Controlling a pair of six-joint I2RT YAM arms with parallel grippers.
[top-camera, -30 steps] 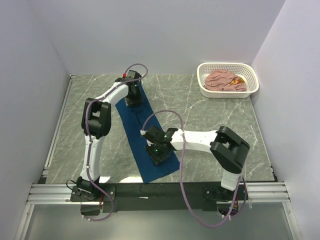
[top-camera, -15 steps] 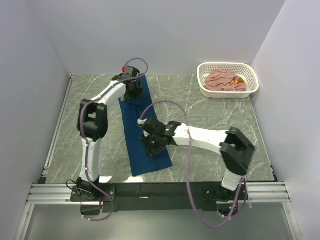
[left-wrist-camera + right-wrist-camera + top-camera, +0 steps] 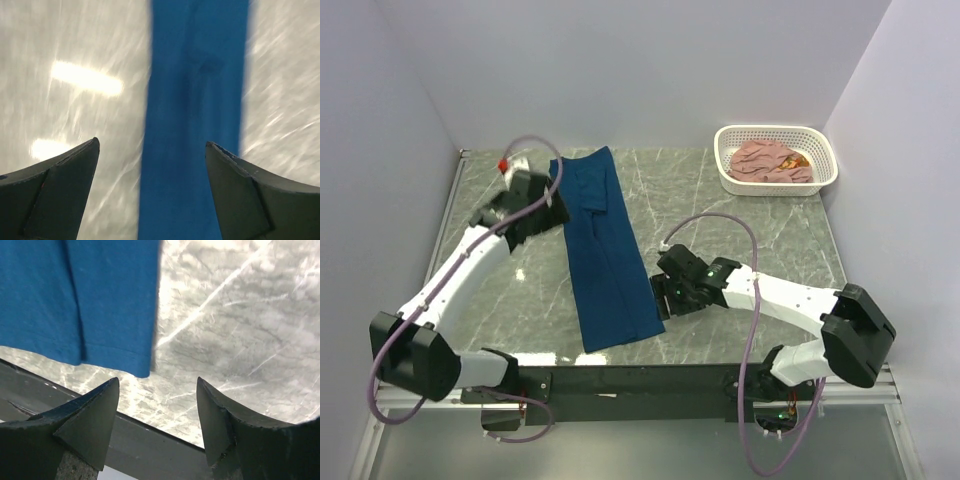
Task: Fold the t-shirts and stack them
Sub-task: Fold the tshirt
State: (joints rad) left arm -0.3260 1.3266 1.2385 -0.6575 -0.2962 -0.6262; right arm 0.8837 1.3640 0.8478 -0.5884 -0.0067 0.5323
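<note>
The navy blue t-shirt lies folded into a long narrow strip that runs from the far left of the table toward its near edge. My left gripper hovers open just left of the strip's far end. In the left wrist view the shirt shows below, between the spread fingers of the left gripper, which holds nothing. My right gripper stands open just right of the shirt's near end. The right wrist view has the hem corner at upper left and nothing in the right gripper. The pink t-shirt is crumpled in the basket.
The white perforated basket stands at the far right corner. The marble tabletop lies between it and the blue shirt. White walls close in the table on three sides. The dark front rail is just below the right gripper.
Both grippers have opened and let go of the blue shirt. The left arm swung out to the left and the right arm drew back to the right. The shirt now lies flat.
</note>
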